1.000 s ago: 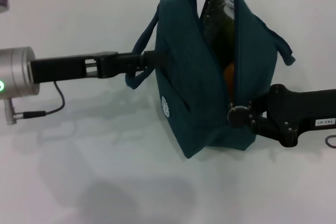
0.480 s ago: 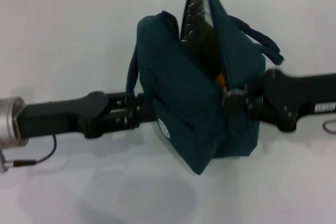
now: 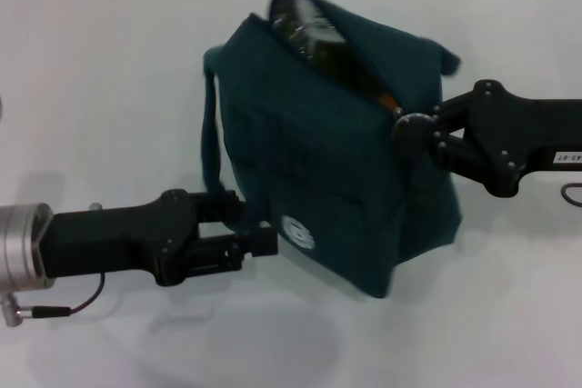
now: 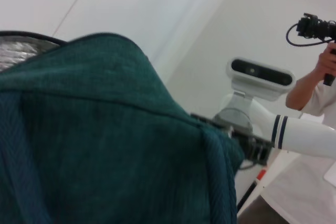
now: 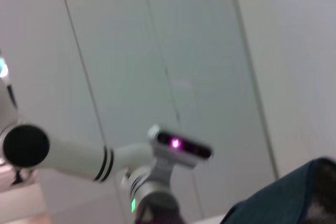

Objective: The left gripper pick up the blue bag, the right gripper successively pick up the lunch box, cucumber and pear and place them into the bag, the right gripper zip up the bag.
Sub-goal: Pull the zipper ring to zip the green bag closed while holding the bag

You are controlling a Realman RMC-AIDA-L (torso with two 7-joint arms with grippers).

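Tilted further, blue bag (image 3: 327, 152) between left gripper (image 3: 259, 241) and right gripper (image 3: 411, 126).

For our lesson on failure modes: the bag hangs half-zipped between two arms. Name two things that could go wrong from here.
1. The blue bag is tilted with its mouth partly open, and a sliver of the pear shows at the gap; it might slip out.
2. The left end effector has only the bag's handle strap between its part-open fingers, so pulling by the right end effector at the zip may twist the bag free.

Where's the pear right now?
In the head view, only an orange sliver of the pear shows inside the blue bag, at the zip opening right beside the right gripper.
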